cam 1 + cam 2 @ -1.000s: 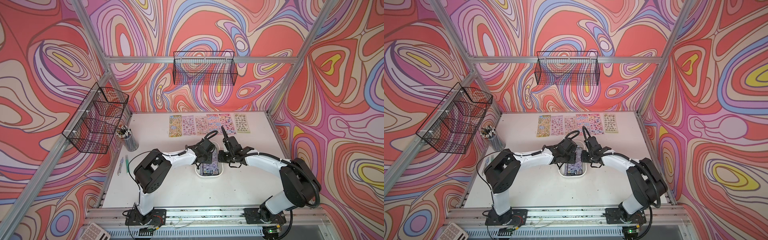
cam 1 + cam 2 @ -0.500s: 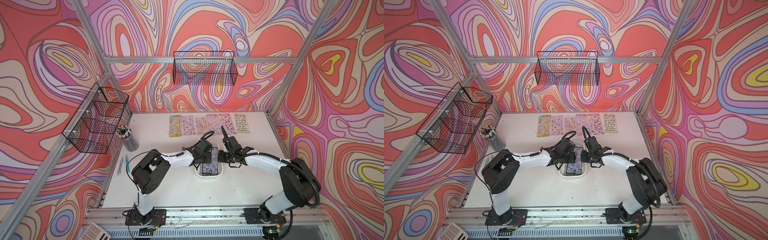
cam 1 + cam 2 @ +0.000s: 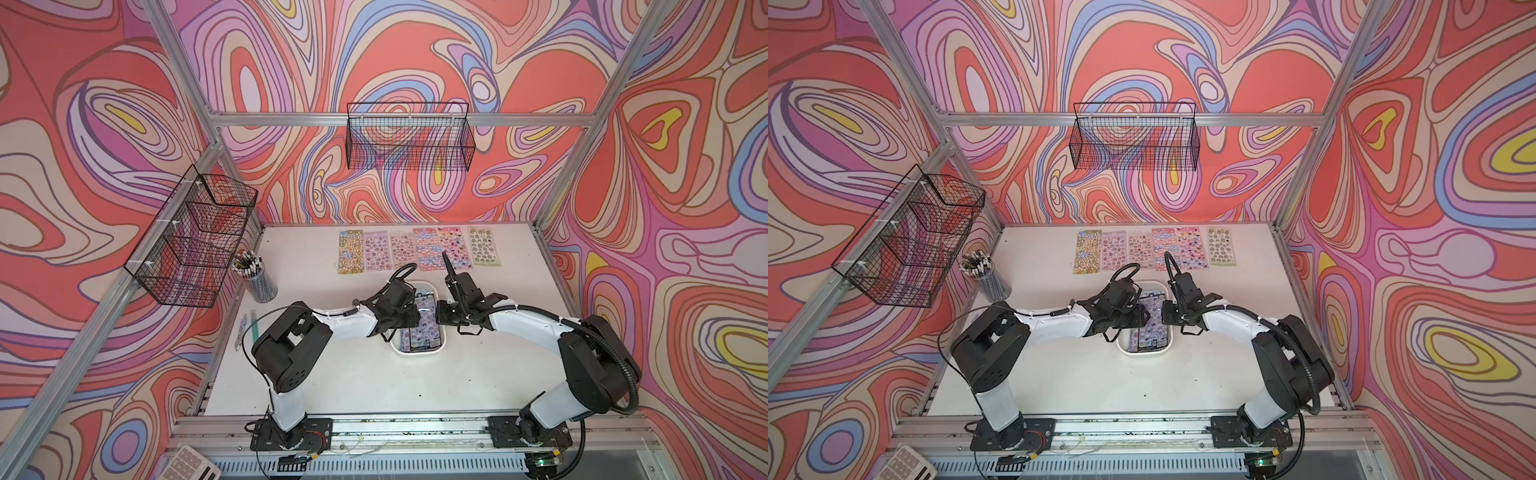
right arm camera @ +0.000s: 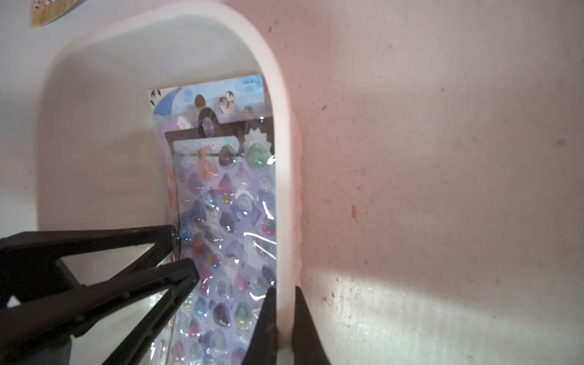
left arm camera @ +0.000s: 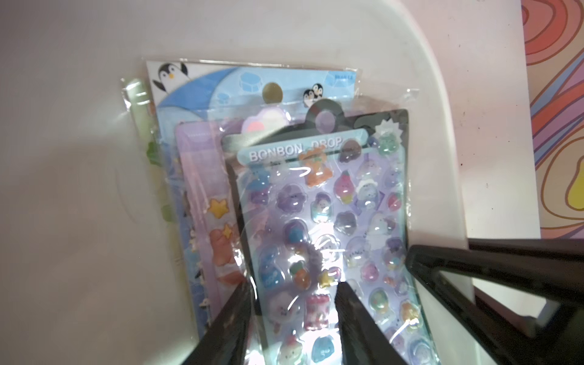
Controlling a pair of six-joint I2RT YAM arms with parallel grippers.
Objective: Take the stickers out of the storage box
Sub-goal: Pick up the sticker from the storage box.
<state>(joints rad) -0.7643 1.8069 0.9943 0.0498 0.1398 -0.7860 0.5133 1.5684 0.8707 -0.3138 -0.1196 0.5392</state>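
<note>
The storage box (image 3: 417,352) is a shallow white tray mid-table, seen in both top views. Inside lies a stack of stickers (image 5: 331,205): a black-edged lilac sheet on top, a pink-lilac sheet (image 5: 202,189) and a blue penguin sheet (image 5: 221,85) beneath. My left gripper (image 5: 294,286) reaches into the box. Its jaws stand apart, one finger at the top sheet's edge, the other over its face. The right wrist view shows those fingers (image 4: 189,271) at the sheet's side. My right gripper (image 4: 284,289) is shut on the box's right wall (image 4: 281,158), one finger inside, one outside.
Several sticker sheets (image 3: 419,251) lie in a row along the table's back edge. A cup of pens (image 3: 257,278) stands at the left, with loose pens (image 3: 249,328) in front of it. Black mesh baskets hang on the left wall (image 3: 195,237) and the back wall (image 3: 409,137).
The left gripper's jaws have narrowed around the top sheet, and its wrist has shifted slightly inside the box. The right arm has not moved.
</note>
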